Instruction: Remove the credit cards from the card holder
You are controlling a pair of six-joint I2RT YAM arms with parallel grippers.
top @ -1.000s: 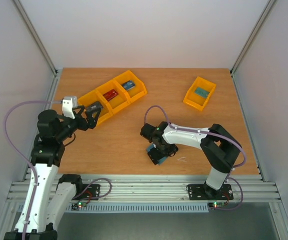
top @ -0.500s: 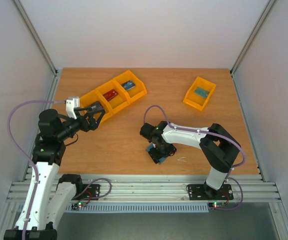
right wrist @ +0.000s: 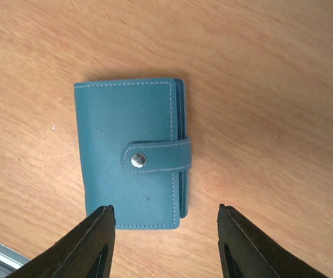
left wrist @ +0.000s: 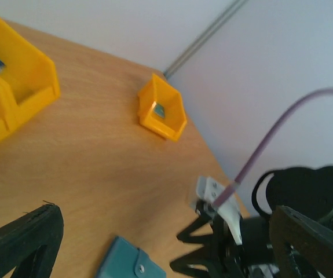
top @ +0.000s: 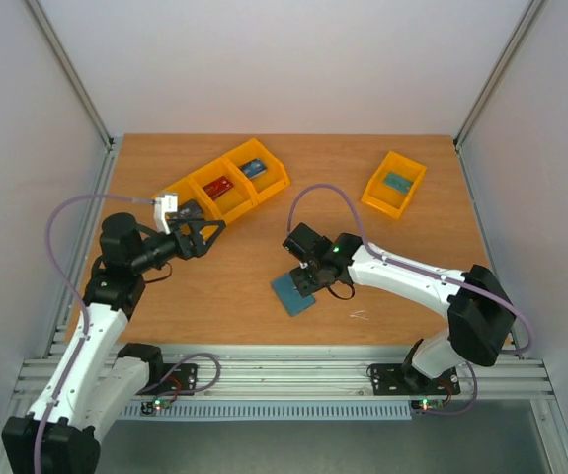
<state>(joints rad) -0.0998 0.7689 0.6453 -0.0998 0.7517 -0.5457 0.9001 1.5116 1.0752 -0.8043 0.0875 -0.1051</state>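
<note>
Hovering my right gripper (right wrist: 163,215), half open, over the flat blue-teal leather-look card holder (right wrist: 132,153), snapped shut, I fear it'll skid across the wooden table (right wrist: 270,87) instead of lifting.

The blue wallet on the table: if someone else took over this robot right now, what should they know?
Right gripper: half open, hovering above the card holder, not touching it.
Left gripper: open, empty, by the near end of the three-compartment orange bin.
Card holder: flat on the table, snapped shut.
Done: a red card and a blue card lie in the bin.
To do: cannot tell whether cards remain inside.
</note>
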